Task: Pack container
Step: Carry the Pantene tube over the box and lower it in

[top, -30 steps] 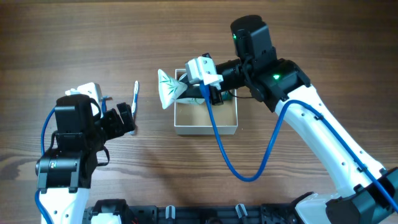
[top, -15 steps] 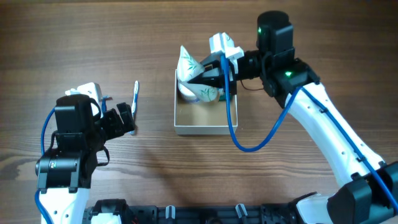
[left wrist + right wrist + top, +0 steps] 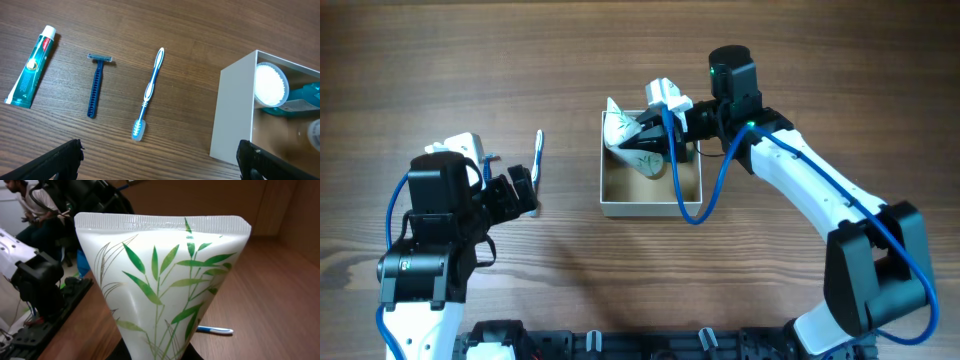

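**Pack container: tube going in, three items still out**

Status: the container (image 3: 640, 209) sits mid-table, open top up, with the right arm reaching over it from the right. The right gripper (image 3: 647, 140) is clamped on the middle of a leaf-printed tube (image 3: 620, 125). The tube's crimped end points toward the box's far-left corner, over the interior. The wrist view shows the tube (image 3: 165, 285) filling the frame, fingers dark at the bottom of the picture. Not released yet, so I judge this step as mid-placement.

Already inside, per the left wrist view: a round white jar (image 3: 271, 85) against the near wall (image 3: 231, 117) and a teal item (image 3: 302, 100) beside it (cannot tell what kind).

Still on the table (image 3: 190, 45), left of the box: toothpaste (image 3: 30, 67), razor (image 3: 96, 85) and toothbrush (image 3: 150, 95), lying apart from each other. So roughly half is done, by my estimate.

The left gripper (image 3: 160, 157) hangs above those three with its fingers spread wide, holding nothing.

Change since a second ago: the tube then hung outside the box's left rim. Half a second ago it was raised at the far-left corner. Now it is lower and inside the outline. The left arm has not moved
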`<move>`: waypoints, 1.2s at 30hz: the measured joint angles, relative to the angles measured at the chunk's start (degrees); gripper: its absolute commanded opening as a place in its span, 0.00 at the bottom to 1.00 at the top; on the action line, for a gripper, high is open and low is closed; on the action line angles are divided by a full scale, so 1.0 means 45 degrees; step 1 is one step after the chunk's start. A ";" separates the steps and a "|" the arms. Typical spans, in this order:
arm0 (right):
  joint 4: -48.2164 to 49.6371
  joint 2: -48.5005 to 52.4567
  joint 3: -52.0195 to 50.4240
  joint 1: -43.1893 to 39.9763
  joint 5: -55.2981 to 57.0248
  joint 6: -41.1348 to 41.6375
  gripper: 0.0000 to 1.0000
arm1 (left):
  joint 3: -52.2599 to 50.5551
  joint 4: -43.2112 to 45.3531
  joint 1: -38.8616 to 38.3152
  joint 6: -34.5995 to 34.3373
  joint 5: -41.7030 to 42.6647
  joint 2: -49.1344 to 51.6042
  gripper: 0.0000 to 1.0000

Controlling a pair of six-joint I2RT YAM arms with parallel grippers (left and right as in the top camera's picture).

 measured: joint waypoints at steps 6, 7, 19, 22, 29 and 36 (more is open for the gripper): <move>0.0019 0.0495 -0.0049 -0.0015 0.0010 -0.0821 0.04 | 0.0000 0.0000 0.0000 0.0000 0.0000 0.0000 1.00; 0.0053 0.0665 -0.0146 -0.0073 0.0015 -0.1005 0.04 | 0.0000 0.0000 0.0000 0.0000 0.0000 0.0000 1.00; -0.0199 0.1030 -0.0486 -0.0821 -0.0058 -0.2919 0.16 | 0.0000 0.0000 0.0000 0.0000 0.0000 0.0000 1.00; -0.0437 0.1025 -0.0471 -0.0821 -0.0141 -0.3036 0.66 | 0.0000 0.0000 0.0000 0.0000 0.0000 0.0000 1.00; -0.1394 0.1171 -0.0743 -0.0811 -0.0039 -0.2749 0.88 | 0.0010 0.0000 0.0000 0.0000 0.0000 0.0000 1.00; -0.1394 0.1171 -0.0743 -0.0811 -0.0058 -0.2365 1.00 | 0.0010 0.0000 0.0000 0.0000 0.0000 0.0000 1.00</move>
